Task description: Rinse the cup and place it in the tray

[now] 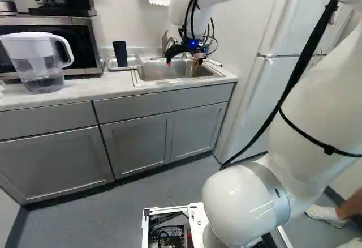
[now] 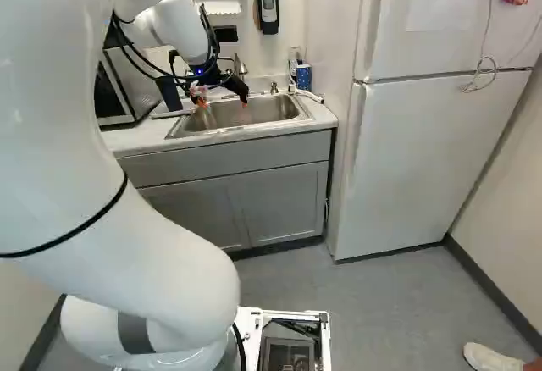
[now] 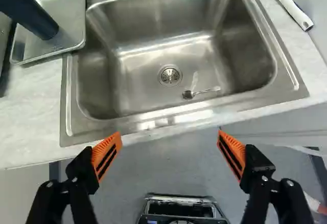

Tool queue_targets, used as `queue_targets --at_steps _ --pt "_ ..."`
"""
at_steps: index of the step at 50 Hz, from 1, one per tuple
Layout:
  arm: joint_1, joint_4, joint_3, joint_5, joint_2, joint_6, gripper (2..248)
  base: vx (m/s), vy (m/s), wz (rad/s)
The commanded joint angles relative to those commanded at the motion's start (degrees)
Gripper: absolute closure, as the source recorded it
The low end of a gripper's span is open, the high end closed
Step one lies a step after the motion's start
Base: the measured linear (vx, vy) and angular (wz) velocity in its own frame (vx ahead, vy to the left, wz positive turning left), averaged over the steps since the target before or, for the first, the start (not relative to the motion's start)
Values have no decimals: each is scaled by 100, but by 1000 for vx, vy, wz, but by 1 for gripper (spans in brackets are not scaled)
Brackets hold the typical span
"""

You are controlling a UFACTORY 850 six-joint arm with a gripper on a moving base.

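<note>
Left to right, left base view. The clear pitcher (image 1: 42, 67) is seated on the desk (image 1: 79, 90), handle pointed toward the cup. The microwave (image 1: 87, 35) is set behind it.

The black cup (image 1: 120, 54) is stood in the metal tray (image 3: 66, 19), left of the sink (image 1: 175, 71). Cup's long axis: near vertical, wider end up, narrower end down on the tray floor. In the wrist view its base is seen inside the tray, near the side next to the sink; its upper end is cut off by the view's edge. Mouth can't be made out.

The gripper (image 1: 182, 63) is held above the sink area, right of the cup and well apart from it. In the wrist view the fingers (image 3: 108, 152) are spread wide, nothing gripped; the sink is seen ahead of them.

In the sink, a spoon (image 3: 188, 94) is laid beside the drain (image 3: 169, 75), handle pointed away from the tray side. The faucet (image 2: 240, 68) is mounted behind the basin. At the sink's far right corner, a blue container (image 2: 303, 76) is placed by a white hose-like thing (image 3: 286, 4). The fridge (image 2: 415, 159) is located right of the desk.
</note>
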Motion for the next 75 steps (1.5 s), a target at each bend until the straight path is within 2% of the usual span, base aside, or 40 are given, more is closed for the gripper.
queue_targets --at_steps 26,75 --pt "0 0 0 0 0 0 3 -118 -51 36" --pt "0 0 0 0 0 0 3 -107 7 141"
